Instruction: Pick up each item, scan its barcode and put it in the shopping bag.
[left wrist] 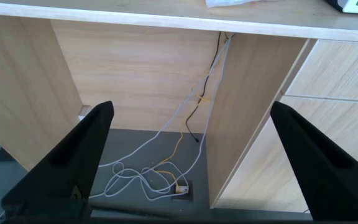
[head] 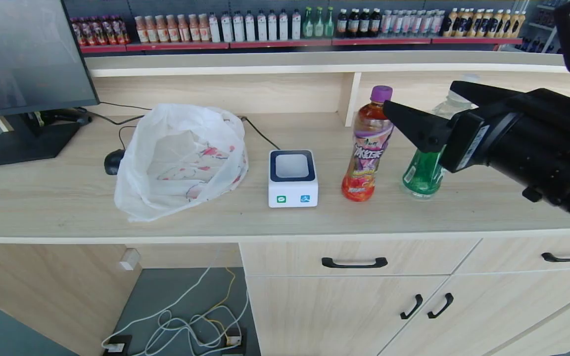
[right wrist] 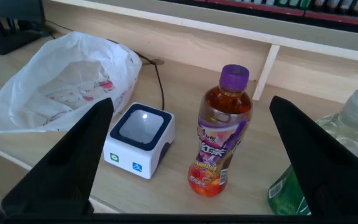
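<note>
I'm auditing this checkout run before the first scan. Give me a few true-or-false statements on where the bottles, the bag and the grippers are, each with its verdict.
1. The purple-capped bottle stands upright on the counter, between the scanner and the green-labelled bottle. True.
2. The right gripper is shut on the purple-capped bottle. False: it is open and holds nothing.
3. The green-labelled bottle lies in the shopping bag. False: it stands on the counter beside the purple-capped bottle.
4. The left gripper is open, above counter height, facing the cables on the floor. True.
</note>
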Controlling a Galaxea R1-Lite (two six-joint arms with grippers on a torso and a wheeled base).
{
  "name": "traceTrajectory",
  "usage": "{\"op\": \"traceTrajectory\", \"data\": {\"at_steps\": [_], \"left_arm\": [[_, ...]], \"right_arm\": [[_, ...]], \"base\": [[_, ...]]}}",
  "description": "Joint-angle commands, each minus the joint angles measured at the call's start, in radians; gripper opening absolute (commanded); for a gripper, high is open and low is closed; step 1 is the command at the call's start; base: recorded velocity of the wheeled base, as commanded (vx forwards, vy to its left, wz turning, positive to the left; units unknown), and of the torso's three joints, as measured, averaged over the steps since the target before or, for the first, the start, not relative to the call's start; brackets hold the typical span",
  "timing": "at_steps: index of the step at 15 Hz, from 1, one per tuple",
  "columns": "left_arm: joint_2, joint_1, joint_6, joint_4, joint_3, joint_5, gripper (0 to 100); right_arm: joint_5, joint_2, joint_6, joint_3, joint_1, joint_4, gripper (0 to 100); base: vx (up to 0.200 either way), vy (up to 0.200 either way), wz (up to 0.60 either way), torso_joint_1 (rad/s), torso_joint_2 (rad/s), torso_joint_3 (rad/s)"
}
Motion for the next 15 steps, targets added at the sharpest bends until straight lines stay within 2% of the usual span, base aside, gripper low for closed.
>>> {"op": "traceTrajectory", "data": {"at_steps": [1, 5, 11, 15], "left_arm": [[0.000, 0.001, 0.001, 0.000, 0.000, 0.000, 100], [0.000, 0.001, 0.000, 0.000, 0.000, 0.000, 100], [0.000, 0.001, 0.001, 0.000, 0.000, 0.000, 100], [0.000, 0.001, 0.000, 0.000, 0.000, 0.000, 100]], "right_arm": [[-0.057, 0.048, -0.032, -0.002, 0.060, -0.001, 100], [-0.091, 0.054, -0.054, 0.001, 0.060, -0.001, 100], [-0.125, 0.104, -0.017, 0.020, 0.035, -0.010, 100], [-0.128, 0.223, 0.026, 0.035, 0.012, -0.171, 100]], "base": [[0.000, 0.000, 0.00, 0.000, 0.00, 0.000], [0.000, 0.000, 0.00, 0.000, 0.00, 0.000], [0.000, 0.000, 0.00, 0.000, 0.00, 0.000], [0.000, 0.000, 0.00, 0.000, 0.00, 0.000]]}}
